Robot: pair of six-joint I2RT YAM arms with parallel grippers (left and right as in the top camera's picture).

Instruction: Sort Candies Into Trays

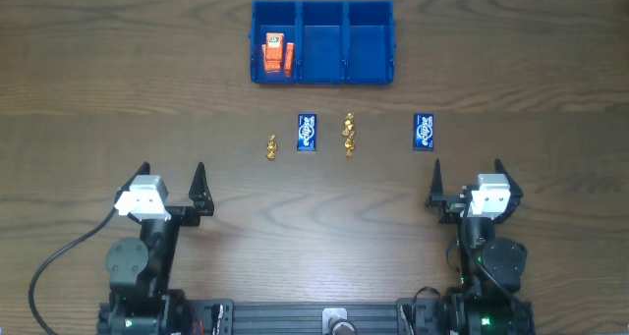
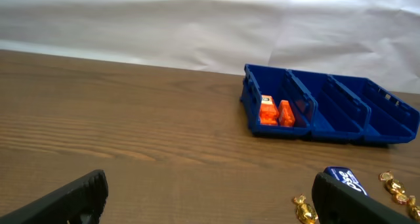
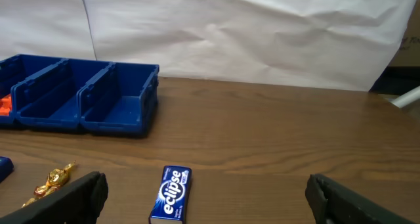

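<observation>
A blue tray (image 1: 322, 72) with three compartments stands at the far middle of the table; three orange candies (image 1: 276, 55) lie in its left compartment. In front of it on the wood lie a blue pack (image 1: 308, 132), a second blue pack (image 1: 425, 133), a gold candy (image 1: 272, 146) and a small cluster of gold candies (image 1: 348, 134). My left gripper (image 1: 172, 184) is open near the front left, with nothing between its fingers. My right gripper (image 1: 468, 183) is open near the front right, a little short of the right blue pack (image 3: 172, 192).
Bare wood lies all around the candies and between the two arms. A white sheet (image 3: 249, 33) hangs behind the table's far edge. The tray (image 2: 331, 109) has its middle and right compartments empty.
</observation>
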